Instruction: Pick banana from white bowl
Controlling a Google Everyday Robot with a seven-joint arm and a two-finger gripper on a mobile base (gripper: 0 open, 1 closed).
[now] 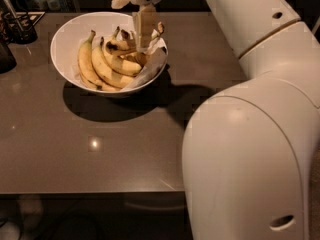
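Note:
The white bowl stands at the back left of the grey table, with crumpled white paper lining its right side. Several bananas lie in it. Two plumper, cleaner yellow ones lie at the left. The slender, brown-bruised banana with a blackened end lies at the upper right. My gripper hangs at a tilt over the bowl's right half, right at the bruised banana, with its tip among the bananas. It hides part of the fruit behind it.
My arm's big cream body fills the right foreground and hides the table's right side. A dark holder with utensils and a dark object stand at the far left. The table's front edge runs below.

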